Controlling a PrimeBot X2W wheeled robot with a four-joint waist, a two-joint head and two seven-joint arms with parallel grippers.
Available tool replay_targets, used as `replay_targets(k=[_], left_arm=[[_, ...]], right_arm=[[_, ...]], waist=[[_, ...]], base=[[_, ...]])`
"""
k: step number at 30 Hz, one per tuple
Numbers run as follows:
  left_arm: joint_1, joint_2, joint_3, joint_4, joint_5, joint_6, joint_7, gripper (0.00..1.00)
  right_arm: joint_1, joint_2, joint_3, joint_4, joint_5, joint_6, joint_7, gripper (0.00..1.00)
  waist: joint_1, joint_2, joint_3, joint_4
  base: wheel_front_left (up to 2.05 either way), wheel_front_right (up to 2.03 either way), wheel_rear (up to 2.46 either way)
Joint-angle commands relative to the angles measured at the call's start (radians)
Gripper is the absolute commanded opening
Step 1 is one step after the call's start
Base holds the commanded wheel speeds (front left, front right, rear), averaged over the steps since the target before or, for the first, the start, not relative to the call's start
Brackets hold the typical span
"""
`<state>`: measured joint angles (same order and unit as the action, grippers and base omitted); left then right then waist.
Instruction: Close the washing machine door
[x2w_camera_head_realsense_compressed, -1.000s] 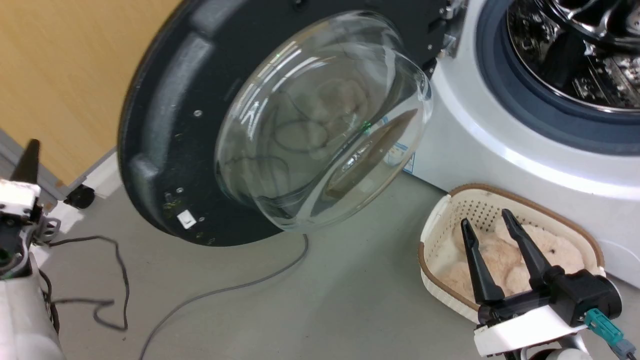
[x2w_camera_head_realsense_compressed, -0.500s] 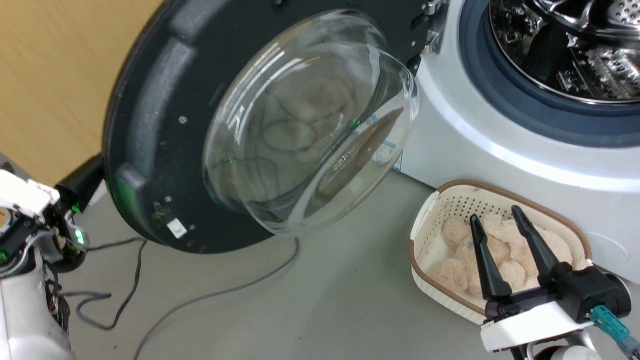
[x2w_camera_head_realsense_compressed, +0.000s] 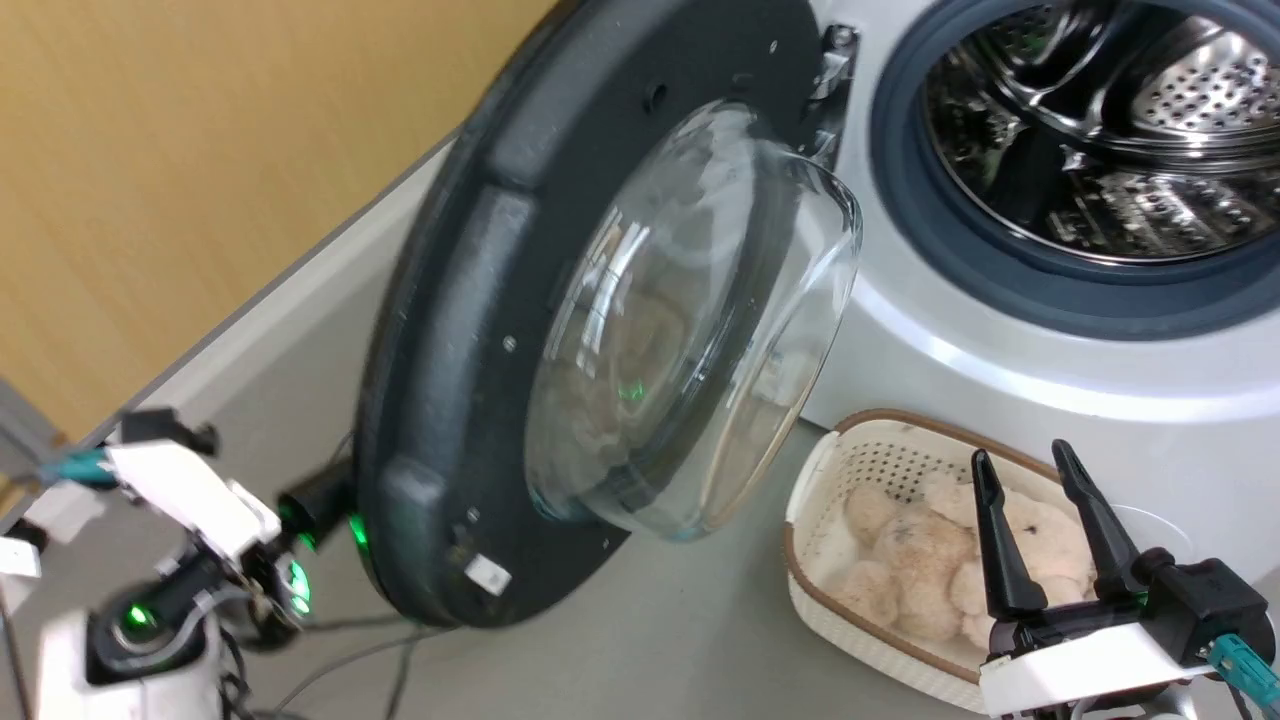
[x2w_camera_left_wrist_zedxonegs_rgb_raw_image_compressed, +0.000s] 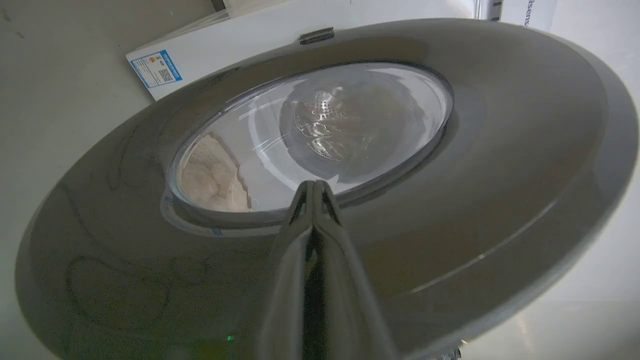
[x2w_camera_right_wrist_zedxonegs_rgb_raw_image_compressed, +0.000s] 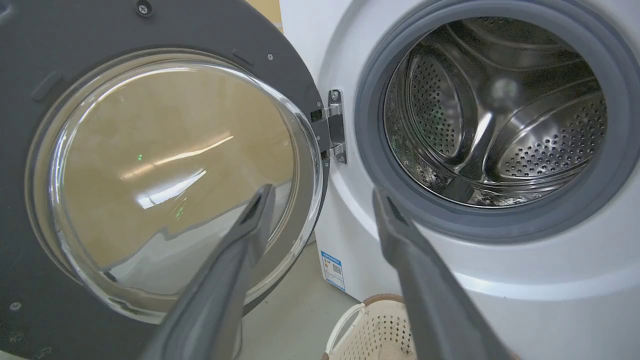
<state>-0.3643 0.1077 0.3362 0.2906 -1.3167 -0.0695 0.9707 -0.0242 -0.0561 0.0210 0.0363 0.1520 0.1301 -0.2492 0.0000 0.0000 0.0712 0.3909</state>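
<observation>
The black-rimmed washing machine door (x2w_camera_head_realsense_compressed: 450, 350) stands half open.

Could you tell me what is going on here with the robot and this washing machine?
The robot is shutting the washing machine door, which stands roughly half open. Its left gripper, jaws shut, appears to press on the door's outer face. The right gripper hangs open near the basket of fluffy pale items, holding nothing.
</observation>
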Motion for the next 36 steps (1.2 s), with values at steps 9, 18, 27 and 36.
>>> replay_targets(k=[9,18,27,36], left_arm=[[0.188,-0.056,-0.161,-0.199,-0.098,0.042,0.012,0.0],[0.24,-0.057,-0.433,-0.296,-0.197,0.049,-0.221,0.0],[0.161,-0.057,-0.608,-0.281,-0.285,0.035,-0.44,0.0],[0.034,-0.057,-0.656,-0.207,-0.336,0.015,-0.604,0.0]], right_arm=[[0.017,0.006,0.005,0.004,0.023,0.001,-0.011,1.0],[0.001,0.006,0.015,-0.014,0.021,0.001,-0.012,1.0],[-0.006,0.006,-0.005,-0.036,0.024,0.001,-0.012,1.0],[-0.005,0.006,-0.009,-0.05,0.053,0.001,-0.012,1.0]], waist=[[0.0,0.0,-0.017,-0.103],[0.0,0.0,0.024,-0.271],[0.0,0.0,0.081,-0.468],[0.0,0.0,0.125,-0.64]], base=[[0.0,0.0,0.0],[0.0,0.0,0.0],[0.0,0.0,0.0],[0.0,0.0,0.0]])
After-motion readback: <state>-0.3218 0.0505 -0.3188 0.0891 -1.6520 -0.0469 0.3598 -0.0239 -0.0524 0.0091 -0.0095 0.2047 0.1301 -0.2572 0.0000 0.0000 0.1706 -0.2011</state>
